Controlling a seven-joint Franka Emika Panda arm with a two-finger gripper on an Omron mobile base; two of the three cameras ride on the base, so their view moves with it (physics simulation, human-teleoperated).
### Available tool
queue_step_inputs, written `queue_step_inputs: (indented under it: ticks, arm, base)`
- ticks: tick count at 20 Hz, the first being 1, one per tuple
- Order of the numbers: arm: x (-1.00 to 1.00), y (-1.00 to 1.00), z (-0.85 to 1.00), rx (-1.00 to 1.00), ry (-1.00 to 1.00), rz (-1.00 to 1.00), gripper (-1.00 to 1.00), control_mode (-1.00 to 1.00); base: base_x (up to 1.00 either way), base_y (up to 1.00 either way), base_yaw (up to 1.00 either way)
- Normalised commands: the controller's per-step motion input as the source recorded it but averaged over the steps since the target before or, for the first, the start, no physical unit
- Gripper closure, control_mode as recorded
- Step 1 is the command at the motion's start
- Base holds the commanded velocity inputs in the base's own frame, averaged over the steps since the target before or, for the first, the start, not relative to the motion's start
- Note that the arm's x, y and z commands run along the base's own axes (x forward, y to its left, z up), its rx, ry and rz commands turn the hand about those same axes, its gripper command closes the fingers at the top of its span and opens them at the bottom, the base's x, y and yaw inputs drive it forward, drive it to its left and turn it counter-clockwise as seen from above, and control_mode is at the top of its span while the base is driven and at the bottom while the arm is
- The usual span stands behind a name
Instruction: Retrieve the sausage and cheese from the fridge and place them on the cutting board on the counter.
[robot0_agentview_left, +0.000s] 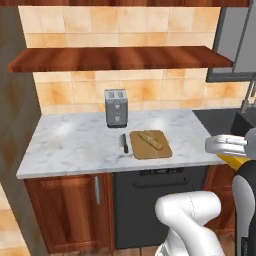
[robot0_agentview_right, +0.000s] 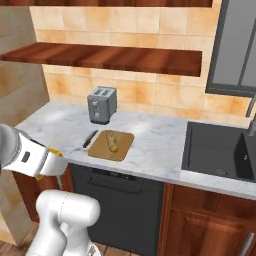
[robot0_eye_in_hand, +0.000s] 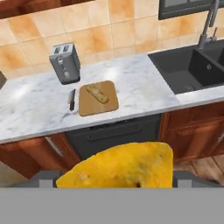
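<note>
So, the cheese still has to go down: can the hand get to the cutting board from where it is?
Probably yes. The hand holds the cheese out in front of the counter, and nothing stands between it and the cutting board. The knife and toaster sit off the board's side; the sausage leaves bare wood.

Tan and orange tiles are covering the far wall, and a reddish wooden shelf is running along it. To the right, a grey-framed window is sitting above a dark sink with a silver tap. A dark dishwasher front is standing between reddish-brown cabinets, and wooden flooring is showing on the near right.
</note>
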Motion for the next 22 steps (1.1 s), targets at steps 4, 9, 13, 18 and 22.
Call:
queue_step_inputs:
  ticks: [4,9,13,18,22]
  arm:
    - [0.0,0.0,0.0,0.0,0.0,0.0,1.0,1.0]
    - [0.0,0.0,0.0,0.0,0.0,0.0,1.0,1.0]
    - [0.0,0.0,0.0,0.0,0.0,0.0,1.0,1.0]
    - [0.0,0.0,0.0,0.0,0.0,0.0,1.0,1.0]
    - [0.84,0.0,-0.41,0.0,0.28,0.11,1.0,-1.0]
  base:
    - [0.8,0.04,-0.21]
    - [0.87,0.0,-0.07]
    - [0.72,0.0,0.0]
    - [0.23,0.0,0.0]
    - [0.0,0.0,0.0]
